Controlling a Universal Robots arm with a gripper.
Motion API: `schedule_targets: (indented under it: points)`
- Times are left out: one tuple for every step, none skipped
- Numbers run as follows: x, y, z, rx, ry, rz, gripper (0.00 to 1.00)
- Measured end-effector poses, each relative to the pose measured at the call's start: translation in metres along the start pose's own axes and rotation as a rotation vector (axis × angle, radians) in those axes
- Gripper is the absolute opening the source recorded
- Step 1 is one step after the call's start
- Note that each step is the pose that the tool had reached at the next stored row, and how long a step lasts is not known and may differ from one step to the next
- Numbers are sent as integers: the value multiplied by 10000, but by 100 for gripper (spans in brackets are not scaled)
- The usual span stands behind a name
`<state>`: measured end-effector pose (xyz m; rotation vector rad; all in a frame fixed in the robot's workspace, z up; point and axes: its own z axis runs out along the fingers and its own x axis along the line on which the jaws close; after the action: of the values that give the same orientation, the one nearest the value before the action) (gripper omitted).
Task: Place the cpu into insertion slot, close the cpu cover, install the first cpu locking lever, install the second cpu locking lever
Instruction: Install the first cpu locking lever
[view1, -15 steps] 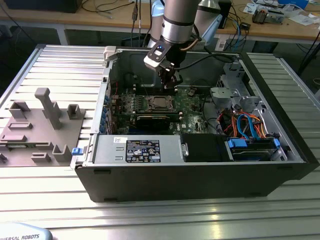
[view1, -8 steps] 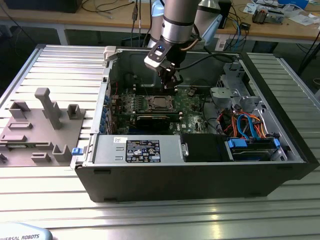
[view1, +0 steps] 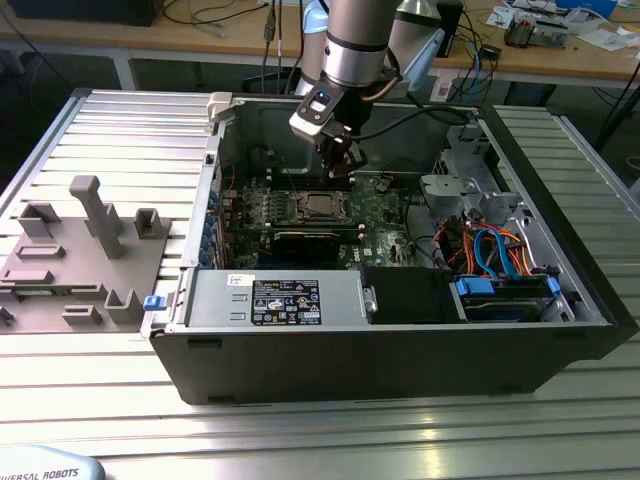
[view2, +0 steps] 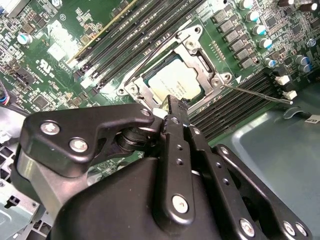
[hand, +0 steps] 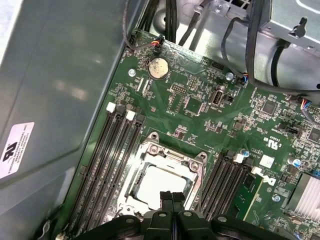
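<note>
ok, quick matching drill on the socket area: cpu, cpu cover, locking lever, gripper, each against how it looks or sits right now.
Things:
1. cpu
2. cpu cover
3. locking lever
4. gripper

States:
A. thin bare metal rod sticking out sideways over the memory slots
B. black, fingers shut, tips at the frame's edge
C. silver frame lying flat around the chip
D. grey square showing through the frame's window

Pairs: 1-D, 2-C, 3-A, 4-B
</note>
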<state>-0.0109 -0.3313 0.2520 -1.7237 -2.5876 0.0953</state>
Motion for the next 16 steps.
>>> schedule_targets:
  points:
    - [0, 0, 0, 0, -1, -20, 11]
    - [0, 0, 0, -1, -4, -55, 11]
    - [0, 0, 0, -1, -6, -85, 11]
    - [0, 0, 0, -1, -7, -102, 11]
    - [0, 0, 0, -1, -9, -119, 11]
    - [0, 0, 0, -2, -10, -136, 11]
    - [0, 0, 0, -2, -11, -157, 11]
    - [0, 0, 0, -2, -12, -188, 11]
    - [0, 0, 0, -2, -14, -203, 11]
    - [0, 0, 0, -2, -15, -221, 11]
    - [0, 0, 0, -2, -16, -234, 11]
    - [0, 0, 0, -2, -17, -254, 11]
    - [0, 0, 0, -3, -19, -282, 11]
    - [0, 0, 0, -3, -22, -324, 11]
    - [0, 0, 0, -3, -25, -351, 11]
    - [0, 0, 0, -4, -25, -370, 11]
